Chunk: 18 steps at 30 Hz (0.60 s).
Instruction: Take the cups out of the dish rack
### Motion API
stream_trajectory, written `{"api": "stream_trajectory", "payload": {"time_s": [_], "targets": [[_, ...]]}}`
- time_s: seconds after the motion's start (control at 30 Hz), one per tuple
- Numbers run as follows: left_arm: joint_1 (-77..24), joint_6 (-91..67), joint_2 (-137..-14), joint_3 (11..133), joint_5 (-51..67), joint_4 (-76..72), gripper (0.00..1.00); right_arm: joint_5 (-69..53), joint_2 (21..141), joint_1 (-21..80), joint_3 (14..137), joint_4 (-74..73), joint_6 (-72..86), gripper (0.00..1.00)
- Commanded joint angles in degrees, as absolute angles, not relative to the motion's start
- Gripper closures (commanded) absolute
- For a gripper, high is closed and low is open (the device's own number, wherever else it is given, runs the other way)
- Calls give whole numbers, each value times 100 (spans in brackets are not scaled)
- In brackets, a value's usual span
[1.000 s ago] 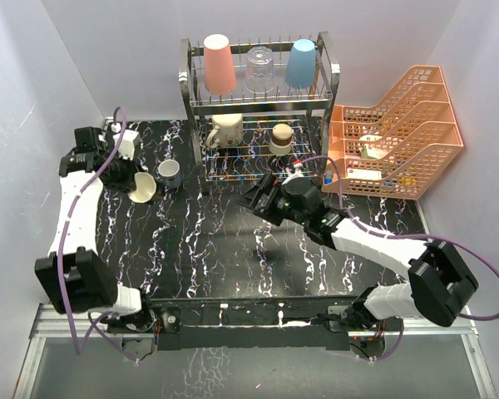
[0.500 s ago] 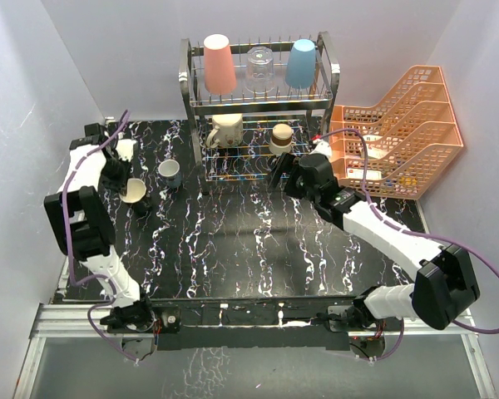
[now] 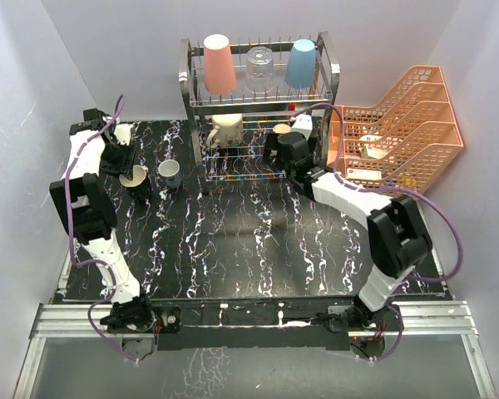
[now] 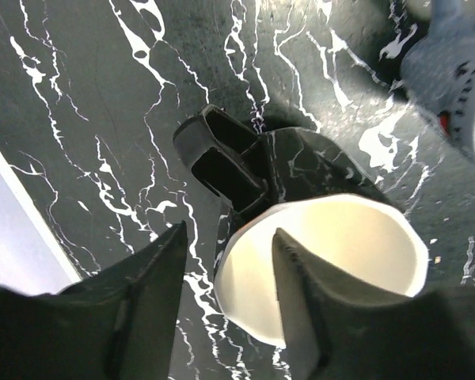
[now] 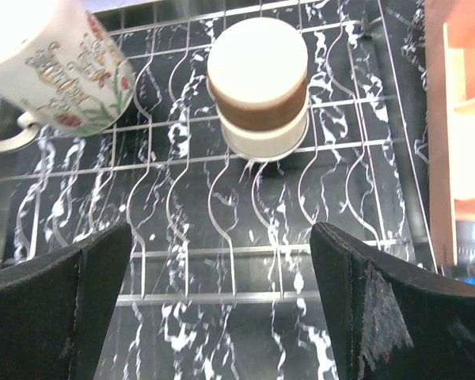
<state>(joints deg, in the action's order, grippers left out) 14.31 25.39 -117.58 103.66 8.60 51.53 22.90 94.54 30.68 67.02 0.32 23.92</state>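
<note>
My left gripper [image 4: 229, 253] has its fingers spread, with the near rim of the black cup [image 4: 324, 245] tipped in the gap between them and its handle just beyond my fingertips. My right gripper [image 5: 222, 245] is spread wide. The brownish cup [image 5: 257, 83] sits upside down straight ahead between those fingers on the dish rack [image 5: 182, 207], and the cream mug [image 5: 63, 71] is ahead of the left finger.

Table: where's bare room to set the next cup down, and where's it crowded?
Bare: the table centre and near half, bordered by the dish rack, the right arm and the near edge. Crowded: far-left corner, where the black cup, grey cup and left gripper sit close together.
</note>
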Motion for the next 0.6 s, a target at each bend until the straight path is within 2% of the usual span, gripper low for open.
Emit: {"api": "stream_trajectory", "payload": {"time_s": [0.0,0.03,0.07,0.2,0.4,0.57], "targets": [[1455,2536,-11375,10779,1215,5413,44,2908,10171,2965,7361,825,1672,1],[1449,2534,-11315,10842,1271,5433,33,2946,10351,2941,7454,929,1603,1],[1451,2539,-11274,10924,1294,5486,27,2979,10507,2910,7532,985,1543,1],[1450,2495,-11180,11432,1435,5809,15,3003,11010,2774,7917,1119,1398,1],[1450,2309,-10923,11884,2089,6299,7,2941,11517,2612,8340,1160,1302,1],[1452,2280,-10465,11346,3022,6489,5,2907,11892,2574,8630,1214,1247,1]]}}
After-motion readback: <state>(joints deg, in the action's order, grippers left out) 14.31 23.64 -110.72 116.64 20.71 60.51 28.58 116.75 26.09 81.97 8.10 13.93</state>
